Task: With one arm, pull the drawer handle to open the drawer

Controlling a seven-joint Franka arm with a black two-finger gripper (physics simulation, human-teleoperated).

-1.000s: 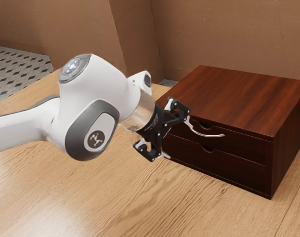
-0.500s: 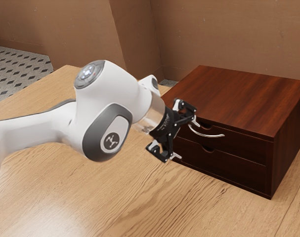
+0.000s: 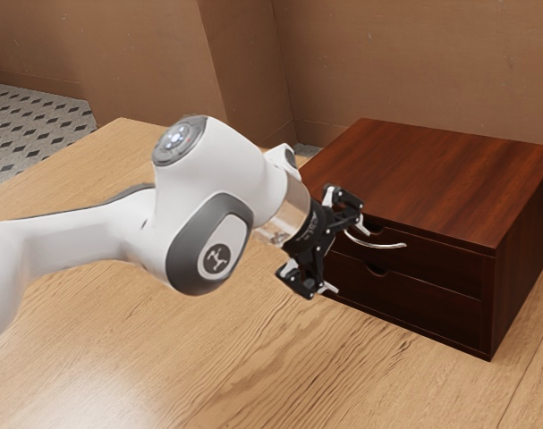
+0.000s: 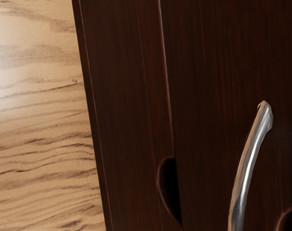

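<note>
We have carried our gripper (image 3: pixel 338 248), spread wide and empty, toward 3 o'clock until it sits just beside the silver handle (image 3: pixel 379 238) of the closed top drawer (image 3: pixel 423 257), so grasping looks next.

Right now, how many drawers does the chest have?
2: the upper drawer, carrying the handle beside the gripper, and the lower drawer directly beneath it.

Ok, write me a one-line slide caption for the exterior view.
Open gripper poised at the silver handle of the dark wood cabinet's top drawer.
</note>
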